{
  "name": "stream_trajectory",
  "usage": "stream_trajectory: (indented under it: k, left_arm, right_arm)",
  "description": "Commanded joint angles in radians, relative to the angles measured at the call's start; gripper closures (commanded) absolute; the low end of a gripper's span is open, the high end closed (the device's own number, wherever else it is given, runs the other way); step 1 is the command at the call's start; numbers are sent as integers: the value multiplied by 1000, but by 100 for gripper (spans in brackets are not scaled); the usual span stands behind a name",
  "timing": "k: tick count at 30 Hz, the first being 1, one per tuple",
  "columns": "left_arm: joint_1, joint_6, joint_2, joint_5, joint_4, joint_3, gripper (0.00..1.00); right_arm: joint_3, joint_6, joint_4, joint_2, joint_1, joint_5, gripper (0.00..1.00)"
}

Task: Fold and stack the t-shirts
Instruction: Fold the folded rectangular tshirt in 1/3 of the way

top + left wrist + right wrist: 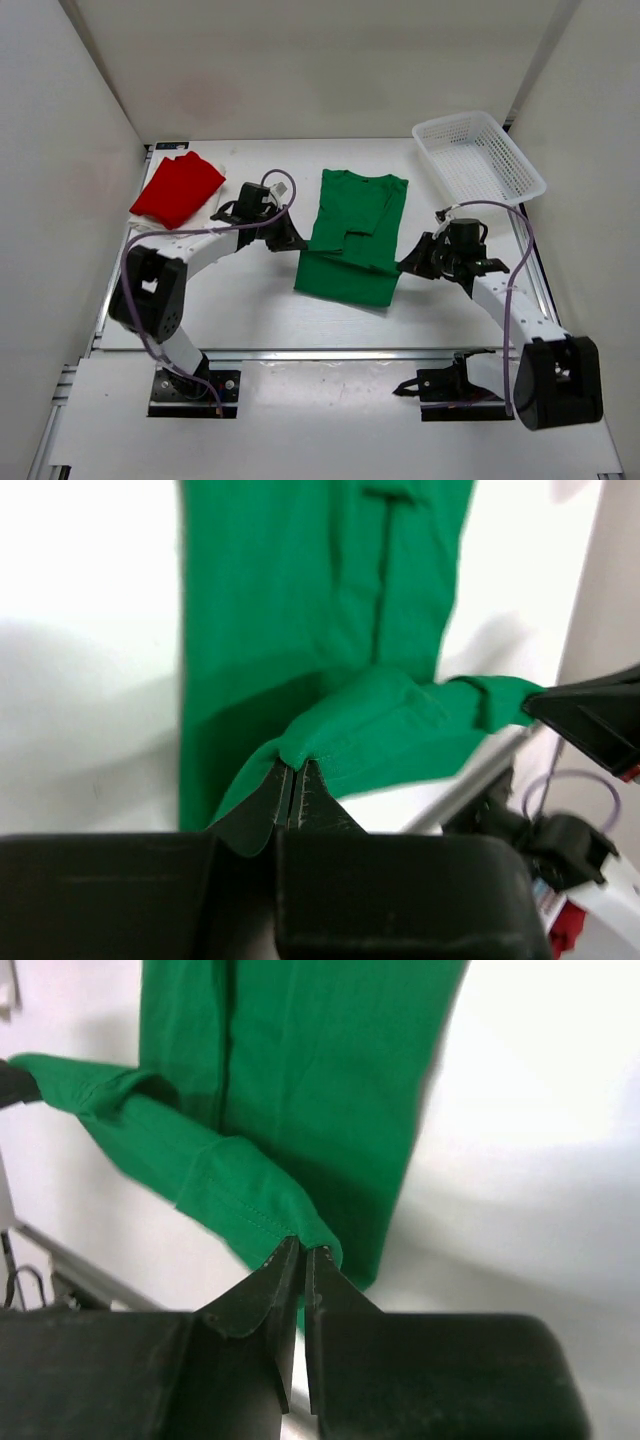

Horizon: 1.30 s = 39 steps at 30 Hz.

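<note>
Top view: the green shirt [355, 235] is lying on the worktop [250, 305], with the red shirt [177, 188] well to its left and the basket [478, 118] to its right.

Left wrist: the left fingers [262, 818] are closing tight on the green shirt's [300, 610] lifted edge.

Right wrist: the right fingers [338, 1302] are pinching the green shirt's [320, 1060] other raised edge.

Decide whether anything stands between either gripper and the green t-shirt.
Nothing visible does. The left gripper and the right gripper are each shut on a raised edge of the green t-shirt, on opposite sides of it.
</note>
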Motion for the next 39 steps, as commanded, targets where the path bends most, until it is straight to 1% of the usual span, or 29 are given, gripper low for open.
stream_trajectory:
  k: [1,6,7,11,12,13,14,16,17,18,20,22,23,24,25,26,28,29,31,34,36,39]
  left_arm:
    - [18,-6,61,-50,61,87,100]
    - [22,1,190,-84,60,210,100]
    - [31,-6,219,-70,67,216,100]
    - [47,-11,292,-79,95,255,100]
    - [54,-11,309,-76,86,267,98]
    - [54,-23,309,-70,101,258,93]
    - [57,-32,311,-64,133,253,88]
    - [67,-63,299,-47,173,218,73]
    - [71,-78,274,-30,213,198,70]
    - [74,-84,253,-25,236,187,64]
    - [71,-104,205,-38,242,163,55]
    - [55,-132,135,-38,311,105,54]
    - [36,-150,118,-36,330,48,55]
    - [6,-155,83,-48,356,26,55]
    - [-8,-152,50,-65,376,-28,56]
    - [-40,-146,41,-76,383,-78,57]
    - [-80,-121,42,-79,397,-133,57]
    - [-90,-99,56,-76,388,-147,58]
    - [-85,-63,93,-99,376,-172,60]
    - [-65,-74,127,-91,397,-219,62]
    - [-68,-81,106,-79,423,-265,63]
    - [-93,-94,46,-97,449,-349,64]
  right_arm:
    - [50,-45,184,77,-52,-13,100]
    - [122,-62,244,259,-100,-36,100]
    - [138,-53,259,280,-98,-58,100]
    - [175,-39,328,390,-101,-27,100]
    - [188,-41,330,421,-103,-35,100]
    - [211,-42,336,447,-103,-36,99]
    - [229,-44,336,474,-97,-42,96]
    - [247,-38,339,502,-100,-43,91]
    - [255,-38,348,505,-104,-38,85]
    - [258,-33,350,513,-109,-38,79]
    - [274,-33,330,481,-107,-24,73]
    - [289,-42,291,458,-98,16,70]
    - [287,-52,285,415,-84,55,69]
    - [277,-56,250,409,-68,98,68]
    - [271,-62,254,362,-46,118,69]
    - [255,-78,254,332,-17,152,73]
    - [214,-93,256,301,27,187,97]
    - [197,-95,271,301,60,185,100]
    - [171,-82,346,318,101,139,100]
    - [195,-84,385,408,208,115,100]
    - [226,-102,405,477,293,141,100]
    - [292,-117,402,580,342,143,100]
